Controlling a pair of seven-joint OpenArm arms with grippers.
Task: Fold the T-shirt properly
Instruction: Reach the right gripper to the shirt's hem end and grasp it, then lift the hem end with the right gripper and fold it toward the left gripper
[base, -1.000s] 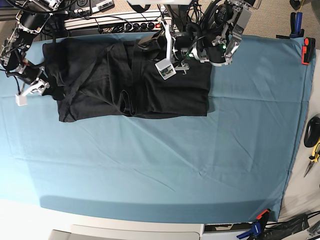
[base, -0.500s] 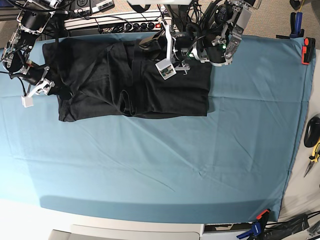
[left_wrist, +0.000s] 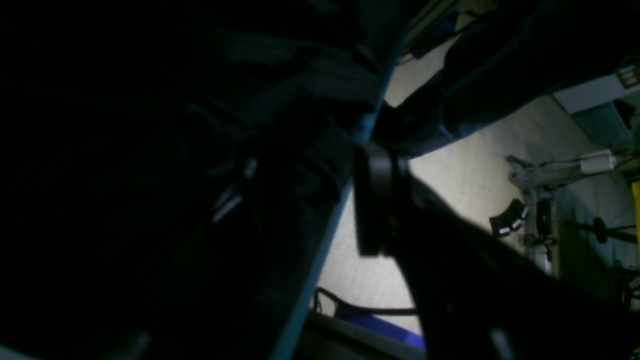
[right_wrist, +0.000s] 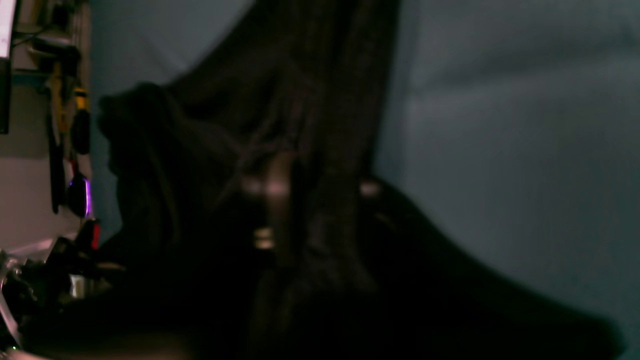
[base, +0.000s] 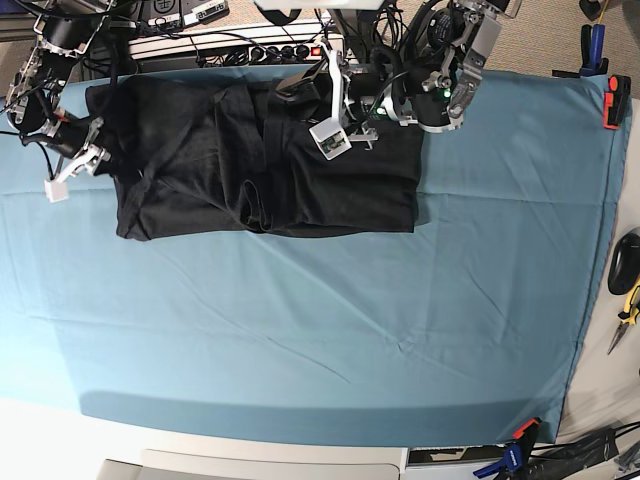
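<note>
Your right gripper (base: 75, 165) sits at the black T-shirt's (base: 200, 170) sleeve edge near the table's far left corner; whether its jaws grip cloth, you cannot tell; your left gripper (base: 340, 135) hangs above the shirt's far edge, jaws parted; the shirt lies wrinkled, plain, soft on teal table cloth (base: 330, 330).

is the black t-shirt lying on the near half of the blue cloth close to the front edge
No, the T-shirt lies bunched at the far edge of the teal cloth, up by the arms' bases.

Base view overhead, looking down on table cloth (base: 320, 320), both wrist views close, dim, seemingly sharing T-shirt (base: 260, 170)
</note>
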